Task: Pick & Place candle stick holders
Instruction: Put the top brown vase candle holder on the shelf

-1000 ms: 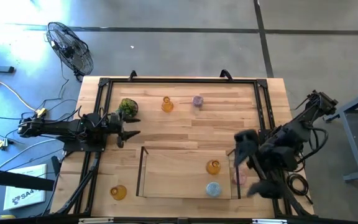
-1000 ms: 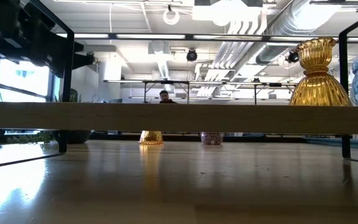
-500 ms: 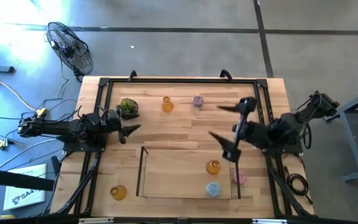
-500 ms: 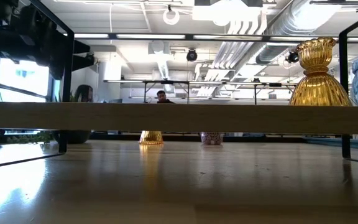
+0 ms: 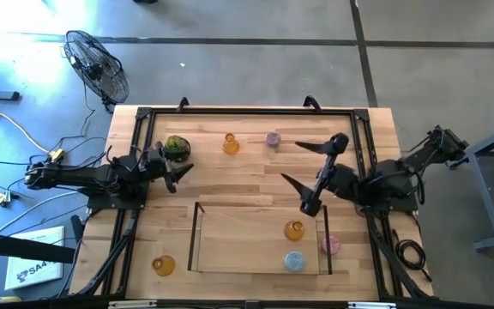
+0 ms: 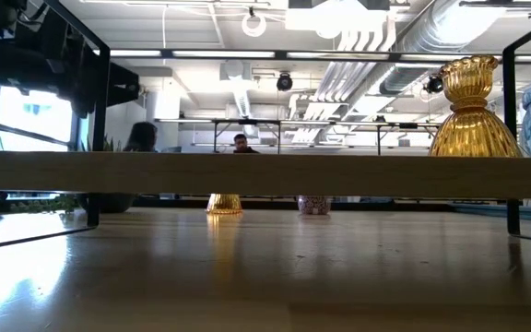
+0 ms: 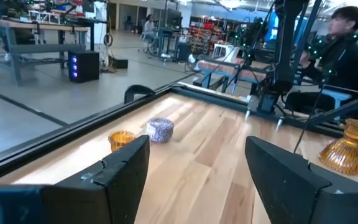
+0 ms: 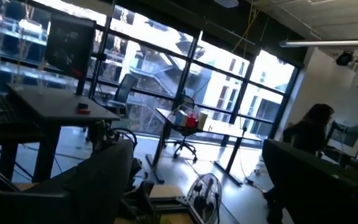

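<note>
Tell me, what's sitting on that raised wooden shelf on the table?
On the raised wooden shelf stand an amber holder and a light blue holder. A pink holder sits at its right edge; which side is unclear.

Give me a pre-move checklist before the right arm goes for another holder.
1. Right gripper open and empty: ok, fingers spread wide, nothing between them.
2. Left gripper clear of the holders: ok, open, waiting beside the green mossy ball.
3. Targets visible: ok, amber holder and mauve holder stand apart near the far edge.
4. Shelf has room: ok, only an amber holder and a light blue holder sit at its right end.
5. Pink holder on the shelf: cannot tell, it sits right at the edge.
6. Third amber holder: not ok, off the shelf, near the left front corner.
</note>
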Motion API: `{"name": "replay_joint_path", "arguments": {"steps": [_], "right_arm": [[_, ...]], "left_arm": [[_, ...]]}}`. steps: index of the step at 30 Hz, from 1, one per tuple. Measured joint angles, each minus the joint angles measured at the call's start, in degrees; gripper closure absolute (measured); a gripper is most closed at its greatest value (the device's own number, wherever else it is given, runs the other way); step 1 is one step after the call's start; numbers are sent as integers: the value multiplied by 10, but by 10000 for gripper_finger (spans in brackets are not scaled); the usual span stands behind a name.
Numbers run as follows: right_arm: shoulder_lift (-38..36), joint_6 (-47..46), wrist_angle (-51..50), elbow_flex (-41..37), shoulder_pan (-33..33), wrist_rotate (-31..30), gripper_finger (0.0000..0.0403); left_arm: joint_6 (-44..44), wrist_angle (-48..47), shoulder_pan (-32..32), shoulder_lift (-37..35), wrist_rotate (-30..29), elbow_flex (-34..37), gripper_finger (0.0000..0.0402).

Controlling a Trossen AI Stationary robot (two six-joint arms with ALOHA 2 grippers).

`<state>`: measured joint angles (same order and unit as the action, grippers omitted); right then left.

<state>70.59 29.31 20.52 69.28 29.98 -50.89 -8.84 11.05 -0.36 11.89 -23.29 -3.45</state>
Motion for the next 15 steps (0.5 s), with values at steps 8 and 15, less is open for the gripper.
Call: {"name": "replay_joint_path", "arguments": {"steps": [8,15], "right_arm": [[0,-81,-92,0,0,-19,50],[0,-113,-138,0,0,-24,50]], "left_arm": [[48,-23,0,4,32,-62,140],[89,-215,0,98,33,-266,140]]}}
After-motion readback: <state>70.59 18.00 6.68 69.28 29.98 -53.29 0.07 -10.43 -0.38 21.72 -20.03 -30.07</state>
